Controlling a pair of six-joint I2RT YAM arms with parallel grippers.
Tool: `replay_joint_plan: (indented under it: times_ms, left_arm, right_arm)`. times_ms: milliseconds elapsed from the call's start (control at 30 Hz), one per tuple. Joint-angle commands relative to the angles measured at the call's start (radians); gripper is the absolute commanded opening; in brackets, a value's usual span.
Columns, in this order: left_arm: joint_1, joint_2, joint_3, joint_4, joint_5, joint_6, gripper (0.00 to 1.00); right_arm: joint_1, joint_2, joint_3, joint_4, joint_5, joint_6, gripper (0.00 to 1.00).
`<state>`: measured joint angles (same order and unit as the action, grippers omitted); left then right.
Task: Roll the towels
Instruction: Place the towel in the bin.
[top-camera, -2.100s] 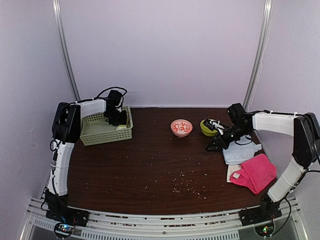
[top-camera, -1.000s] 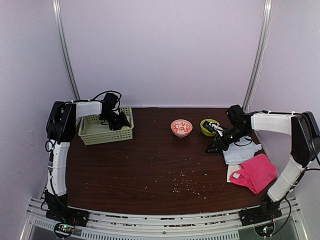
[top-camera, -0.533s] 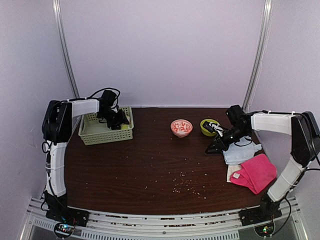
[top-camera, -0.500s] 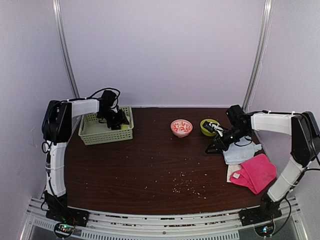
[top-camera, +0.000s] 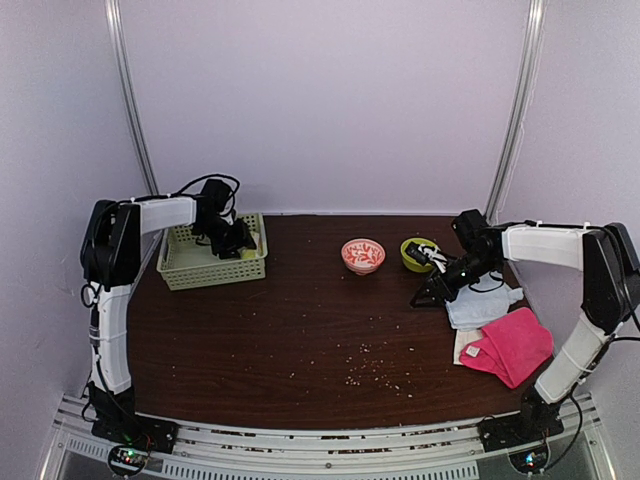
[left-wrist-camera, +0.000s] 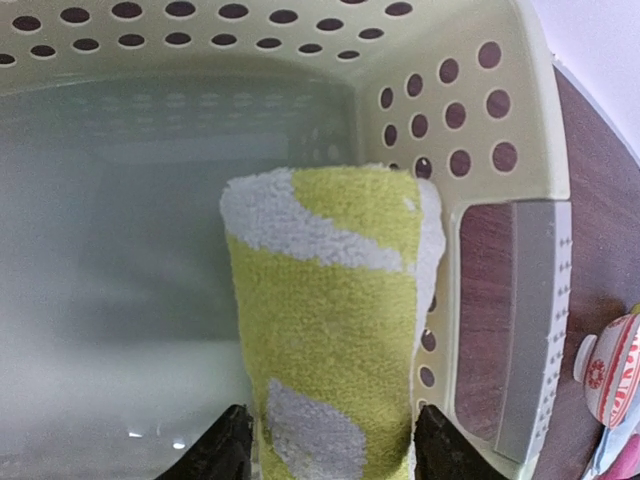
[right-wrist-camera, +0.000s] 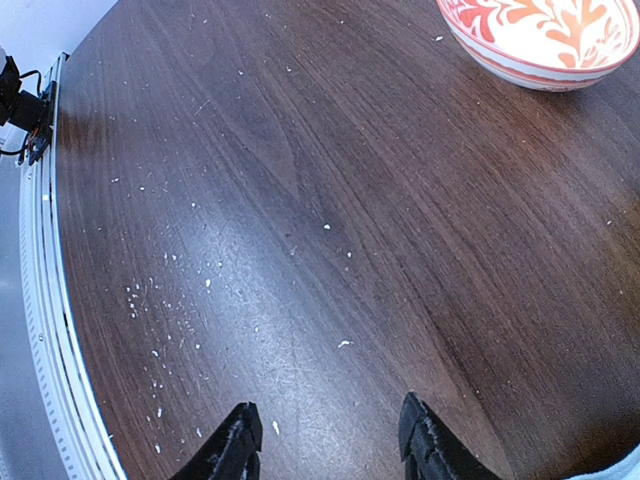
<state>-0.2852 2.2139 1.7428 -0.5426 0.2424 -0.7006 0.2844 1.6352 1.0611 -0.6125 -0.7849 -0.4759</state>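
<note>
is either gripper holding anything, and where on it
Right gripper: nothing, jaws open over the table. Left gripper straddles the near end of the rolled yellow towel in the basket; whether it actually grips cannot be told.

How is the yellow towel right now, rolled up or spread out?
Rolled. The yellow towel is a thick tube, not a flat sheet, lying inside the basket.

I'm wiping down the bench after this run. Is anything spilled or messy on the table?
Yes: pale crumbs lie scattered over the dark table, thickest around the middle toward the near edge. On the right, the pink towel and light blue towel lie loosely heaped, not rolled.
</note>
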Motion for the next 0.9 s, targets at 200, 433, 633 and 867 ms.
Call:
replay_joint_plan:
  times_ms: [200, 433, 633, 867]
  left_arm:
    - [-0.004, -0.14, -0.033, -0.007, -0.059, 0.06, 0.57]
    - [-0.037, -0.219, -0.075, 0.004, -0.095, 0.078, 0.57]
    - [-0.175, -0.33, -0.105, 0.038, -0.167, 0.162, 0.54]
    - [-0.437, -0.505, -0.216, 0.05, -0.398, 0.372, 0.53]
  right_arm:
    - [-0.002, 0.012, 0.028, -0.013, -0.01, -0.016, 0.48]
    - [-0.003, 0.006, 0.026, -0.011, -0.006, -0.015, 0.48]
    - [-0.005, -0.017, 0.083, -0.015, 0.11, 0.026, 0.47]
    - [-0.093, -0.083, 0.174, -0.08, 0.488, 0.053, 0.49]
